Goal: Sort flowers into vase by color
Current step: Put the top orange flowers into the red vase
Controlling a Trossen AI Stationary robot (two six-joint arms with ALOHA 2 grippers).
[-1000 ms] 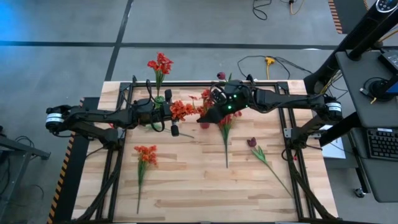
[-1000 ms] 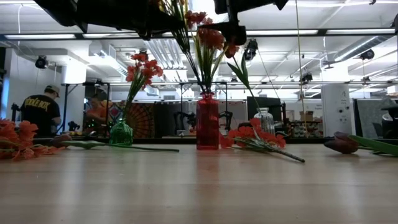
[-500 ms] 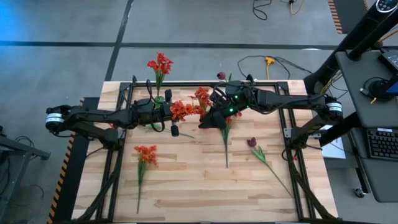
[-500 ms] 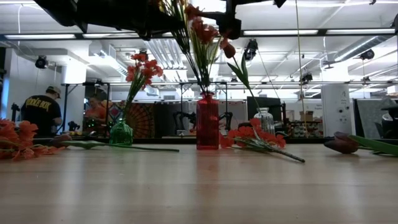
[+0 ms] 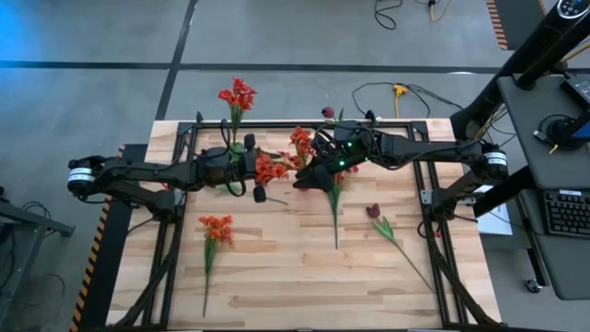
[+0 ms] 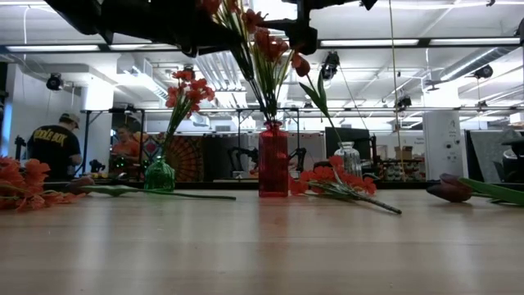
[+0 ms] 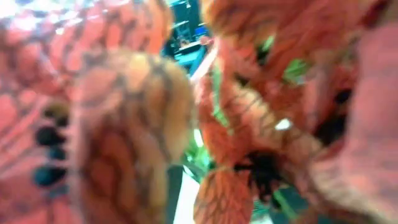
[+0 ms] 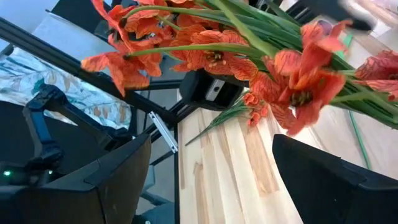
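Orange-red flowers [image 6: 264, 45] stand with their stalks in a red vase [image 6: 273, 161] at the table's far middle. In the high view their blooms [image 5: 272, 167] spread between both grippers. My left gripper [image 5: 247, 171] is right at those blooms, which fill the left wrist view [image 7: 137, 124]. My right gripper [image 5: 307, 175] is open on the vase's right side, and its wrist view has the blooms [image 8: 292, 81] ahead of the open fingers [image 8: 112, 180]. Red flowers [image 6: 185, 92] stand in a green vase [image 6: 160, 175]. A maroon bloom [image 6: 301, 64] rises from a clear vase [image 6: 349, 157].
Four flowers lie flat on the wooden table [image 5: 277, 277]: an orange one [image 5: 217, 227] near the left, an orange-red one [image 5: 334, 189] in the middle, a maroon one [image 5: 373, 211] at the right, and one with a green stem near my left gripper. People [image 6: 54, 149] are in the room beyond the far edge.
In the low view the orange-red blooms over the red vase have shifted a little. My right gripper has lifted slightly beside them.
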